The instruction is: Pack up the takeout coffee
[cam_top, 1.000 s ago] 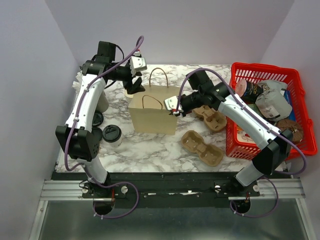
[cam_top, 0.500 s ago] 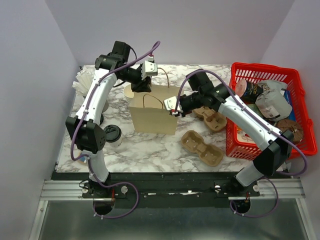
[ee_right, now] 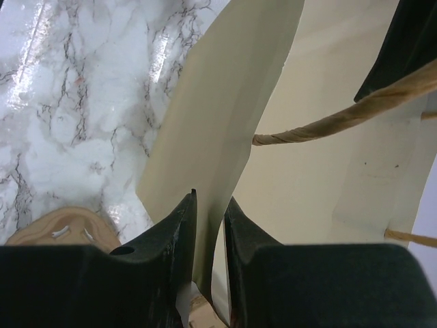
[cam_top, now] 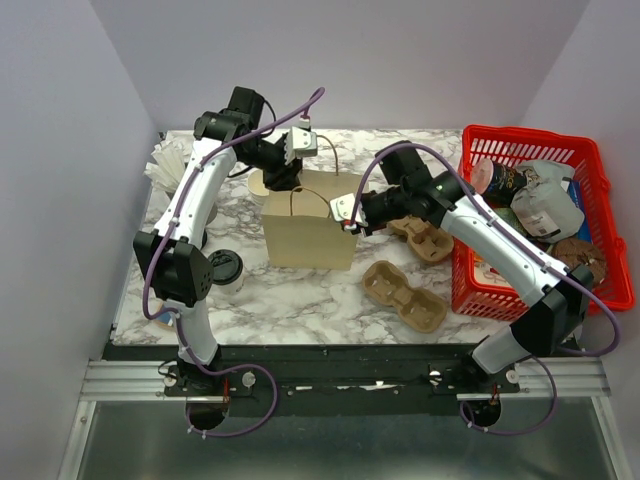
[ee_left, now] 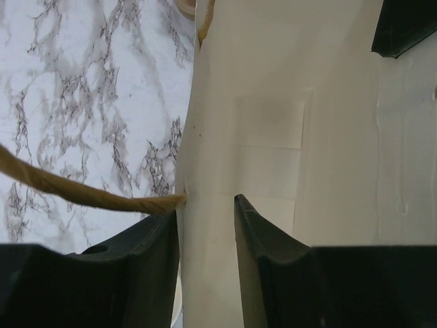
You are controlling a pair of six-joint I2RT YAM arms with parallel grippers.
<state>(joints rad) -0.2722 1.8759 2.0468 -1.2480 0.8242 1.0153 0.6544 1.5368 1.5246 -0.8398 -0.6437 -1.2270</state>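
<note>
Red plastic basket (cam_top: 530, 131) set at the right edge of the marble table (cam_top: 300, 300), filled with jumbled bottles and packets, two brown pulp cup carriers laid just beside it, one nearer (cam_top: 403, 296), one farther back (cam_top: 428, 240)

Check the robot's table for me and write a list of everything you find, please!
Surface: marble table, no spills seen.
Job's things: coffee stands outside the upright bag, to its left.
Clutter: two carriers; red basket of packages.
Grippers: right gripper shut on bag's rim; left gripper astride the other rim, grip unclear.
Cables: purple cables loop along both arms.
Surroundings: plain walls.
</note>
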